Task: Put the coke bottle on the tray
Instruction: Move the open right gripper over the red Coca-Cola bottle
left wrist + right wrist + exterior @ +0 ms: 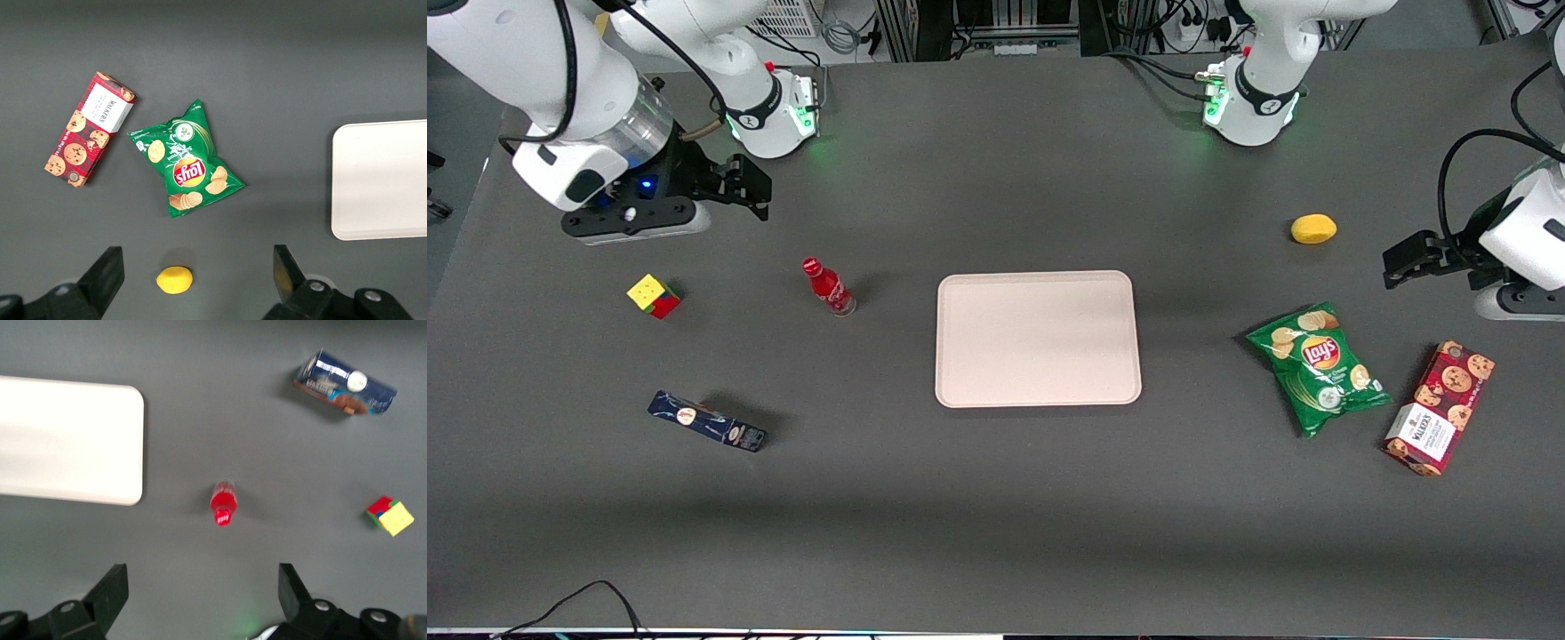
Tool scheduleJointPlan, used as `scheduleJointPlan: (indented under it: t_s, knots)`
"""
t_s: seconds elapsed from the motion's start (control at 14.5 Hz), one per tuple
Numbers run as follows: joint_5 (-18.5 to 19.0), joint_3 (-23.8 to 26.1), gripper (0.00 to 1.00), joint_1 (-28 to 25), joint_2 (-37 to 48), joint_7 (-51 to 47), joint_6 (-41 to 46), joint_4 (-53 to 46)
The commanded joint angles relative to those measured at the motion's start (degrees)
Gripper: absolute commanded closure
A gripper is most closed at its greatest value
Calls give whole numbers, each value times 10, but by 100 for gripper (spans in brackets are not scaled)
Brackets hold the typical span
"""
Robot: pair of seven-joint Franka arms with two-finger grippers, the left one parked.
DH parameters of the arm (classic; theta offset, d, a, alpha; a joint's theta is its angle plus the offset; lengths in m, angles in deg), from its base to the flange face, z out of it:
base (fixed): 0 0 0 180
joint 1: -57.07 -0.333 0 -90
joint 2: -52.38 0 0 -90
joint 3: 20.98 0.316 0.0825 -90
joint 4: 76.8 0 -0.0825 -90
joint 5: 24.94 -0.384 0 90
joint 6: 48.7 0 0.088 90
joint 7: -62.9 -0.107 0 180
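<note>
The coke bottle (829, 286) is slim and red with a red cap and stands upright on the grey table, beside the tray on the working arm's side. It also shows in the right wrist view (223, 501). The tray (1038, 338) is flat, pale pinkish-beige and bare, at the table's middle; its edge shows in the right wrist view (70, 440). My right gripper (740, 185) hangs open and empty above the table, farther from the front camera than the bottle. In the right wrist view the gripper (203, 597) has its jaws wide apart with nothing between them.
A colour cube (654, 295) and a dark blue box (708, 421) lie toward the working arm's end. A lemon (1313, 228), a green crisp bag (1319, 367) and a red biscuit box (1440, 407) lie toward the parked arm's end.
</note>
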Motion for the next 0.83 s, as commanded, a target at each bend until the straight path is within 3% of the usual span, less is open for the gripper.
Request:
scheduleJointPlan:
  t_s: [0.0,0.14,0.48,0.76]
  knots:
    - [-28,-1,0,0,3,-3,17,27]
    - [-29,7,0,0,4,-2,-19,64]
    - [-28,12,0,0,54,5,-227,264]
    - [-26,14,0,0,56,13,-347,356]
